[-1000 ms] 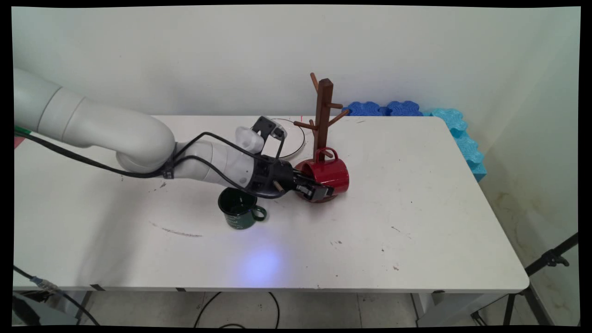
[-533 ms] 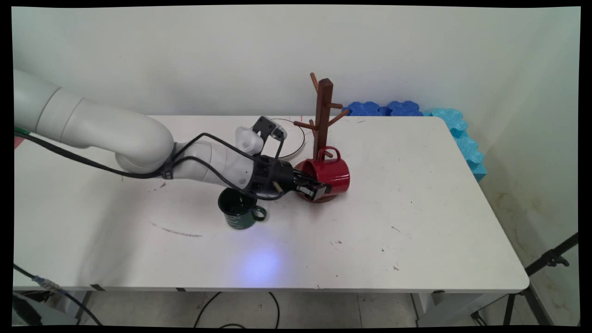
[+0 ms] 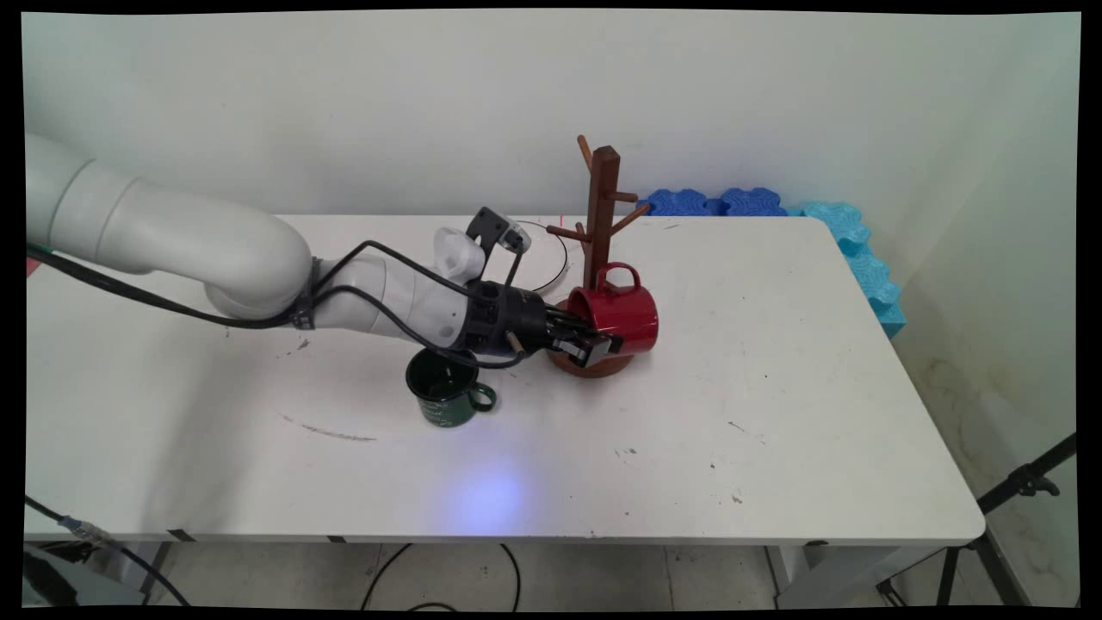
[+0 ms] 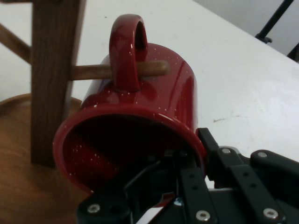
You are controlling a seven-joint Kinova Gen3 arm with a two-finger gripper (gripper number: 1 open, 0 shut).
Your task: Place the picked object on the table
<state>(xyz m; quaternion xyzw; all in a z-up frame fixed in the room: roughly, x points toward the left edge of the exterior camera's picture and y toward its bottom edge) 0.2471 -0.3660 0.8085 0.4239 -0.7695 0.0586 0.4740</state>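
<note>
While its handle rings a peg, the pincer clamps the red mug's rim.

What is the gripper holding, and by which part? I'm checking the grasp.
The gripper holds the red mug by its rim, one finger inside and one outside; its handle is around a peg.

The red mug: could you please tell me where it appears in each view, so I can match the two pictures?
Main view: the red mug lies on its side right of centre, held at its rim by the gripper, handle up.
Hand view: the mug fills the centre, mouth facing the camera, its handle looped over a peg.
Shared landmark: the wooden mug tree, behind the mug in the main view, to its left in the hand view.
</note>
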